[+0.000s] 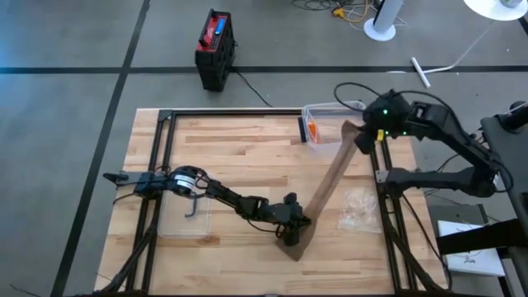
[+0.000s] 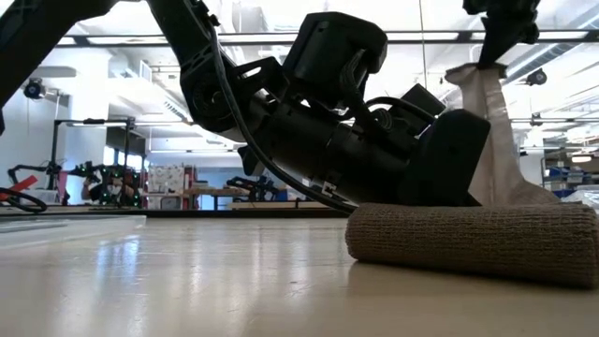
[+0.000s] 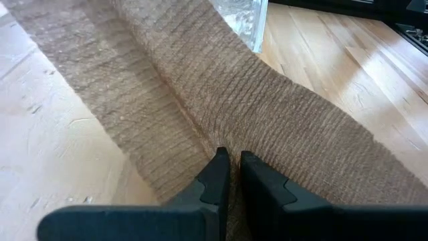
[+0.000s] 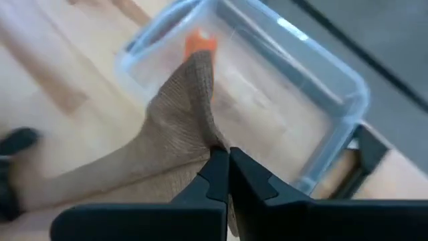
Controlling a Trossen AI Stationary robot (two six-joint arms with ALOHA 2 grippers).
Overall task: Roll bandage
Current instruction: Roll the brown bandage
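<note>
We see the bandage (image 1: 326, 191) stretched as one long tan strip across the wooden table (image 1: 239, 148), running from a rolled end near the table's front edge up to a raised end by the clear plastic container (image 1: 323, 124) at the back; in the low view the rolled part (image 2: 473, 241) lies flat on the tabletop as a ribbed cylinder, with the loose strip rising from behind it toward the top of the picture; the left gripper (image 1: 294, 231) sits low at that rolled end, its arm reaching in from the table's left side, and in the left wrist view its fingers (image 3: 215, 175) stand nearly together with only a thin gap, their tips against the knit fabric where the strip meets the roll; whether they pinch a fold of it we cannot tell; the right gripper (image 4: 227, 161) is held above the table near the container, its jaws closed on the far end of the bandage, the cloth bunched into a peak just beyond the fingertips; in that same view the container lies beneath, with something orange (image 4: 198, 41) inside it; a clear plastic bag (image 1: 357, 208) lies on the table to the right of the strip; a black and red box (image 1: 216, 48) stands on the floor beyond the table.
</note>
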